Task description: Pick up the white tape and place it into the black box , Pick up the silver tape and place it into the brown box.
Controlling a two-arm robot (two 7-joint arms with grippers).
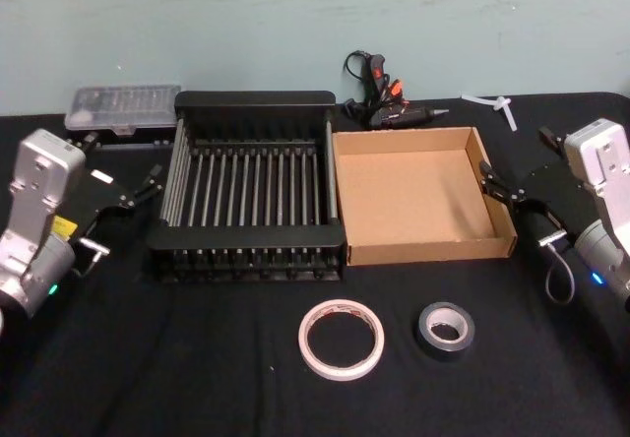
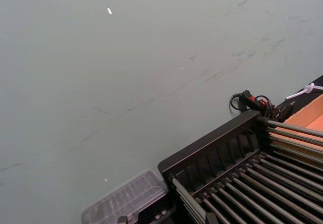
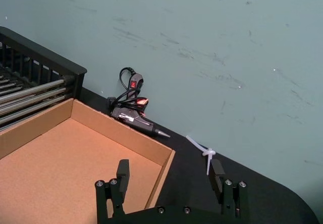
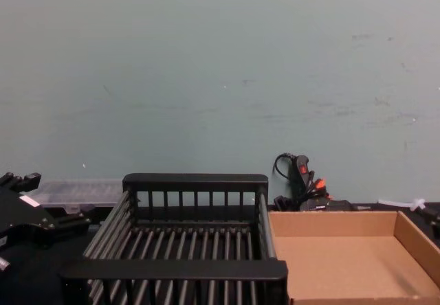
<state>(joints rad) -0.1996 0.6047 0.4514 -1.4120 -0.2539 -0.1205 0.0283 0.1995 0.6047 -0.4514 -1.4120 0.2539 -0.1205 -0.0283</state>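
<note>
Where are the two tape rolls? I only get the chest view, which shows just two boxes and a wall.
Observer: The head view has them. The white tape lies flat, nearer the robot than the black box.
Operator: And the other roll?
Observer: The silver tape lies flat to the white tape's right, in front of the brown box.
Operator: Is a hand holding anything?
Observer: The right end effector is open and empty, by the brown box's right wall.
</note>
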